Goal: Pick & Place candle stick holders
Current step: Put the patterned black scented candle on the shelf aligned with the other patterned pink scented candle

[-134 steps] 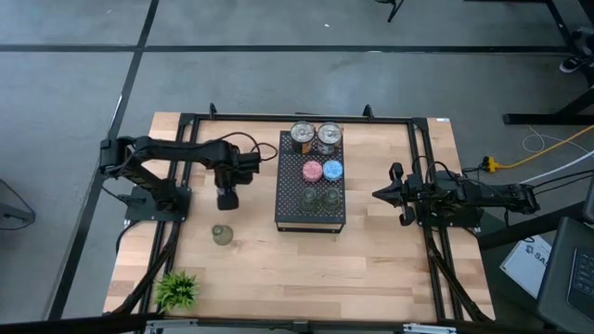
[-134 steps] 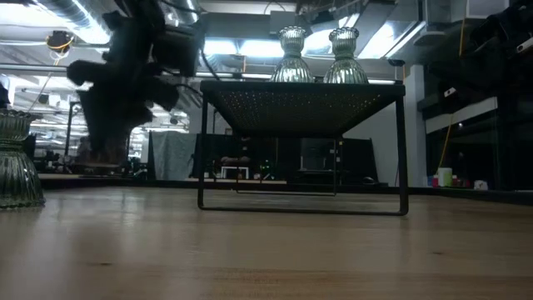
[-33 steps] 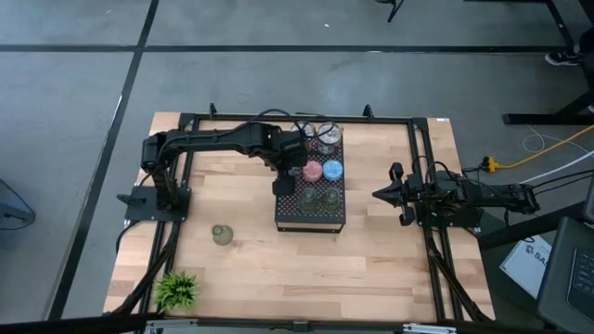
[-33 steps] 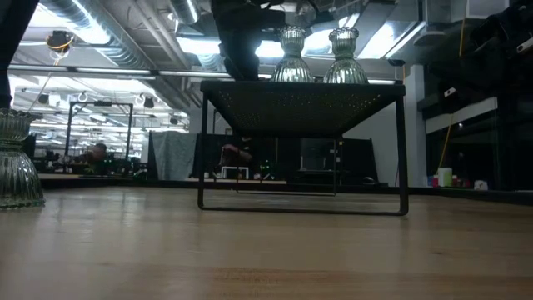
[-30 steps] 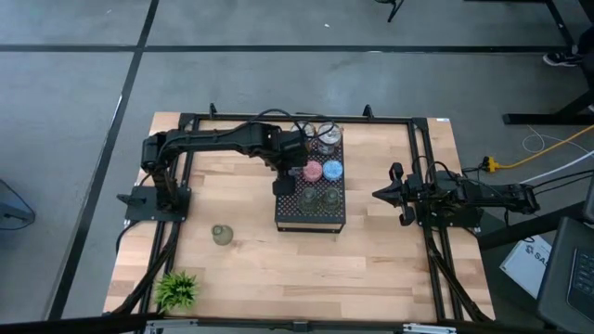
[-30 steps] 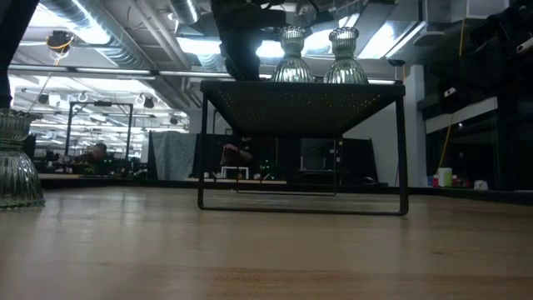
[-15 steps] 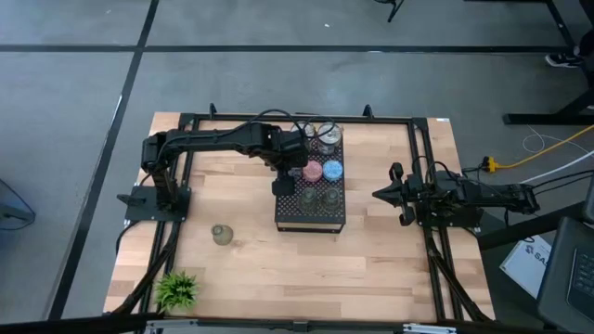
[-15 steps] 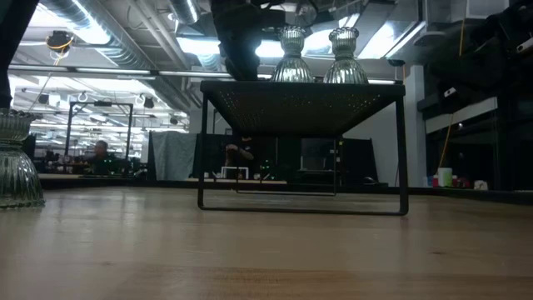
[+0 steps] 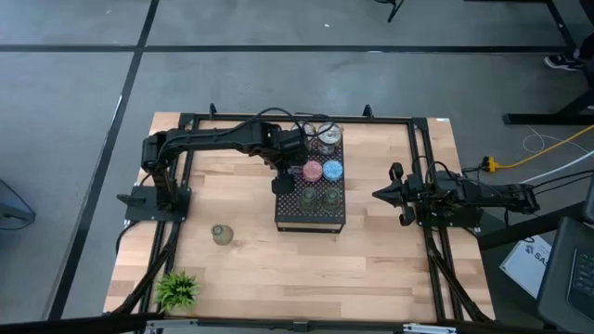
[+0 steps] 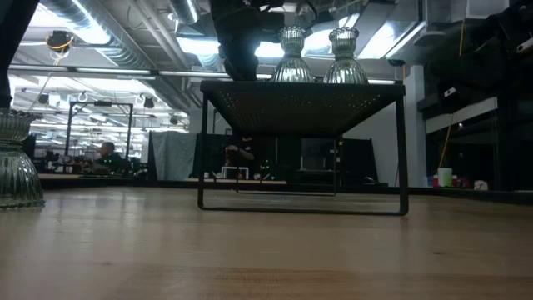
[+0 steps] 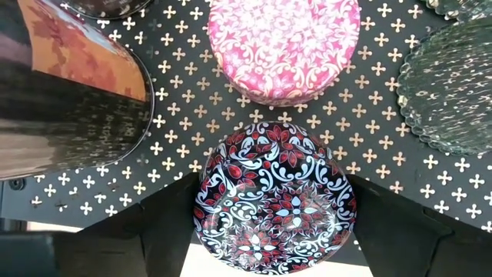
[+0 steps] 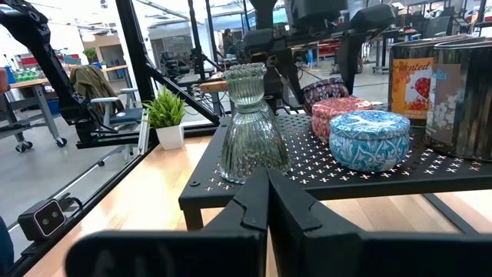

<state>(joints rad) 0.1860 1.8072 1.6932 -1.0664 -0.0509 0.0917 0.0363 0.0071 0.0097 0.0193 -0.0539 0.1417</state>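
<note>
1. My left gripper (image 9: 282,185) is at the left edge of the black tray (image 9: 310,219), with its jaws set on either side of a dark patterned holder (image 11: 275,196). I judge them closed on it, since both sides look touched, though I can't confirm how firm the grip is.
2. The dark holder sits at the very rim of the tray, partly over the edge, with the wooden surface (image 9: 371,260) visible below. If the grip is loose, I'd expect it to slide off and drop.
3. The pink holder (image 11: 284,46) is just beside the dark one, and a tall shiny one (image 11: 73,92) stands close on the other side. A sideways drift on lifting could knock either.
4. A clear ribbed glass holder (image 11: 450,85) is also near. These glass ones look bottom-heavy in the low view (image 10: 291,54), but a bump to the tray might still tip them.
5. The tray stands on thin legs, so pushing down or sideways on its edge might rock or shift it.
6. One glass holder (image 9: 221,235) already stands on the surface, left of the tray and near the small plant (image 9: 176,289). Setting the next one too close could knock it.
7. My right gripper (image 9: 385,194) waits right of the tray, jaws closed on nothing, well clear.
</note>
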